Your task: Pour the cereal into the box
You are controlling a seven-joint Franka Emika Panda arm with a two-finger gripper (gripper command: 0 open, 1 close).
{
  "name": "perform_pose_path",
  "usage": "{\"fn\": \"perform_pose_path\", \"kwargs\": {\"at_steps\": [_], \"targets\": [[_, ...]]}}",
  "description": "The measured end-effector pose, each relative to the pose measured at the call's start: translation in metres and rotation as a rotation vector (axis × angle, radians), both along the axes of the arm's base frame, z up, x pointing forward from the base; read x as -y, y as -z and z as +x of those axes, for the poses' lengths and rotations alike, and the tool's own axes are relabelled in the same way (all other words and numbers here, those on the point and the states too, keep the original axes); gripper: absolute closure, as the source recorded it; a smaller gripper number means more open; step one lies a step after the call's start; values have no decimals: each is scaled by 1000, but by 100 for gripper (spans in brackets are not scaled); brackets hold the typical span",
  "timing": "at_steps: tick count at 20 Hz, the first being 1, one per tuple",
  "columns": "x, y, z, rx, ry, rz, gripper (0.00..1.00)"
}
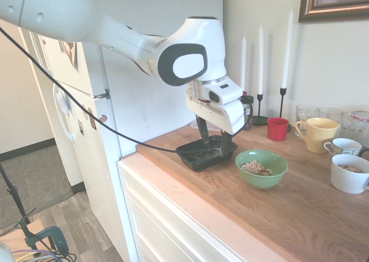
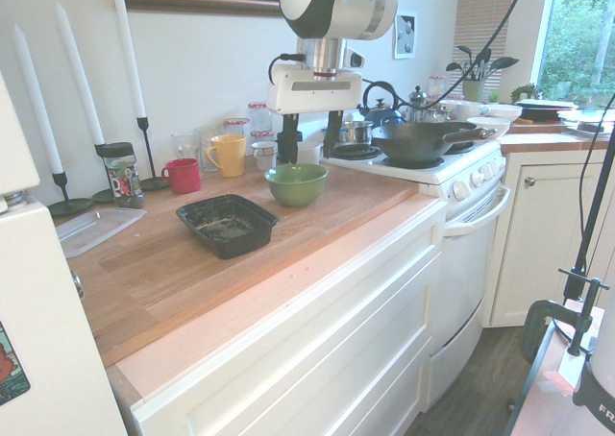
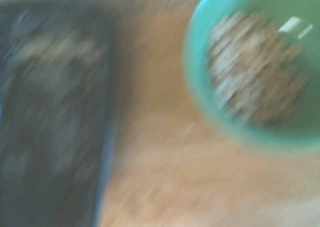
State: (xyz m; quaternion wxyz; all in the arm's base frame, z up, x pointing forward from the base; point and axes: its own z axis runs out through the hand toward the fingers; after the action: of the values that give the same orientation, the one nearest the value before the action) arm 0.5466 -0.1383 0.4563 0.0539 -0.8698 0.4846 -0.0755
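The cereal (image 1: 255,168) is a small heap of tan rings inside a green bowl (image 1: 261,168) on the wooden counter. The wrist view shows the cereal (image 3: 255,72) blurred. Beside the bowl sits the box (image 1: 199,157), a shallow black tray, also seen from the other side as the box (image 2: 228,225). My gripper (image 1: 213,139) hangs open and empty above the counter, over the gap between box and bowl. In the second exterior view the gripper (image 2: 309,140) stands above and behind the green bowl (image 2: 296,183).
A yellow mug (image 1: 317,134), a red cup (image 1: 277,128), white mugs (image 1: 349,172), glasses and tall white candles (image 1: 285,54) line the back wall. A clear flat container (image 2: 96,230) lies by the fridge. A stove with a dark pan (image 2: 413,143) adjoins the counter.
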Motion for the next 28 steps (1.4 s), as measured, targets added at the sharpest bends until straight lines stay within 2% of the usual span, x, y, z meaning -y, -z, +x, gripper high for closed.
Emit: {"fn": "perform_pose_path", "kwargs": {"at_steps": [4,8,13,19,20,28], "targets": [[56,2,32,2,79,40,0],[102,33,58,-9,142,61,0],[120,76,85,-49,166,81,0],[131,108,95,-91,181,97,0],[131,113,96,-98,180,98,100],[120,128,105,-113,161,99,100]]}}
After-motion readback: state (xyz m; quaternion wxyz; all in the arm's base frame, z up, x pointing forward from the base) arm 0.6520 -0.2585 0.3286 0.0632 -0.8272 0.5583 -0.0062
